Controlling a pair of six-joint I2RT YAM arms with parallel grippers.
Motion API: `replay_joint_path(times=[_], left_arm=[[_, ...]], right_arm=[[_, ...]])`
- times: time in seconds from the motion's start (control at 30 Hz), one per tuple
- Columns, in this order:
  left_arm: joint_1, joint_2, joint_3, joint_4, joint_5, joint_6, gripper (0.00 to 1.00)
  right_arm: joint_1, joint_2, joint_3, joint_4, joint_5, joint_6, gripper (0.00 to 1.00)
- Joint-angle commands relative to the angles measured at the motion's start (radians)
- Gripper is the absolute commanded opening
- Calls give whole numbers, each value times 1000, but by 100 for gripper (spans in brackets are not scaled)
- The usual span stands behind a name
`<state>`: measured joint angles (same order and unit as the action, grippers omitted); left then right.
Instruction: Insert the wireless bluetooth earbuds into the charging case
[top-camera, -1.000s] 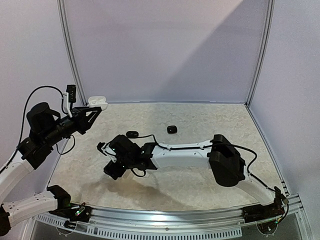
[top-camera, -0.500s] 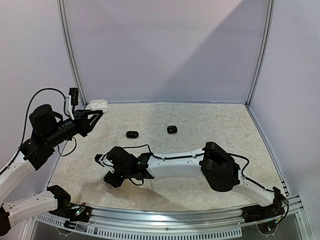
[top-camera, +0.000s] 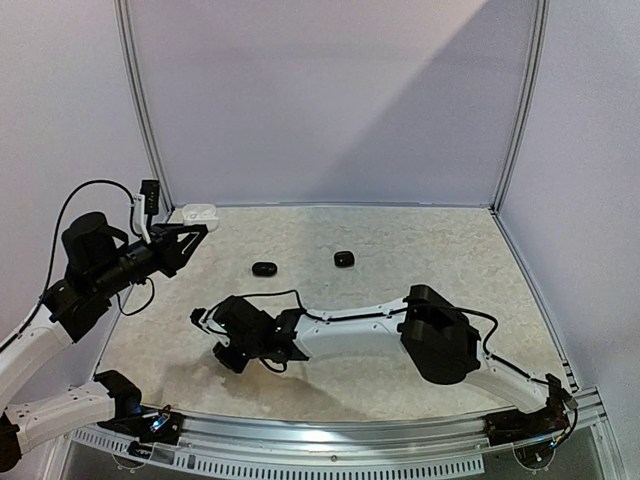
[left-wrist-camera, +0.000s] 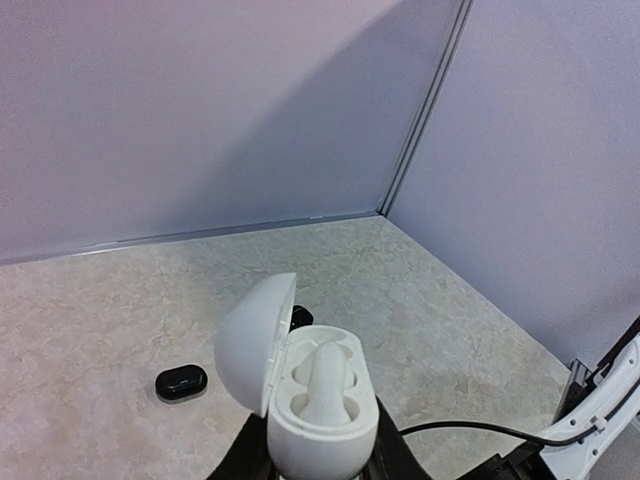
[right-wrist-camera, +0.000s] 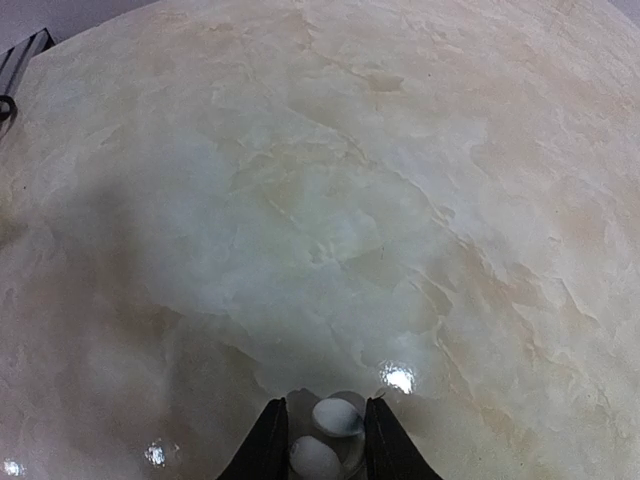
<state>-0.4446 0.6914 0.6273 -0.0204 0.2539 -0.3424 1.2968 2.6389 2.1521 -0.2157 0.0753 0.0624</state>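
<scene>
- Left gripper (top-camera: 197, 229): its jaws clamp the base of the white charging case (left-wrist-camera: 322, 420), holding it off the worktop (right-wrist-camera: 330, 200). The lid is flipped open, presumably to present the sockets. A seated white earbud (left-wrist-camera: 325, 372) fills one.
- Right gripper (right-wrist-camera: 327, 440), right of the case and nearer the arm bases: its jaws are narrow around a loose white earbud (right-wrist-camera: 337, 416), low over the worktop. This bud is likely meant for the free socket.
- A black pebble-shaped piece (top-camera: 264, 268) and a second black piece (top-camera: 344, 259) lie right of the case, ungripped.

pale marbled table (top-camera: 420, 250) bearing a black case (top-camera: 264, 268) and, well apart, a second black case (top-camera: 344, 259)
</scene>
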Motion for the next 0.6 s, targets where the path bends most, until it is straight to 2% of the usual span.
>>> replay_joint_path(times=[0.0, 0.13, 0.37, 0.57], left_arm=[[11, -6, -19, 49, 6, 3, 0], [10, -7, -26, 54, 7, 5, 0], [10, -2, -26, 60, 12, 12, 0], [11, 10, -31, 88, 18, 10, 0]], right_arm=[[3, -81, -161, -18, 37, -25, 25], [4, -199, -337, 25, 50, -51, 23], [3, -376, -584, -3, 119, -111, 23], [3, -515, -778, 46, 110, -100, 21]])
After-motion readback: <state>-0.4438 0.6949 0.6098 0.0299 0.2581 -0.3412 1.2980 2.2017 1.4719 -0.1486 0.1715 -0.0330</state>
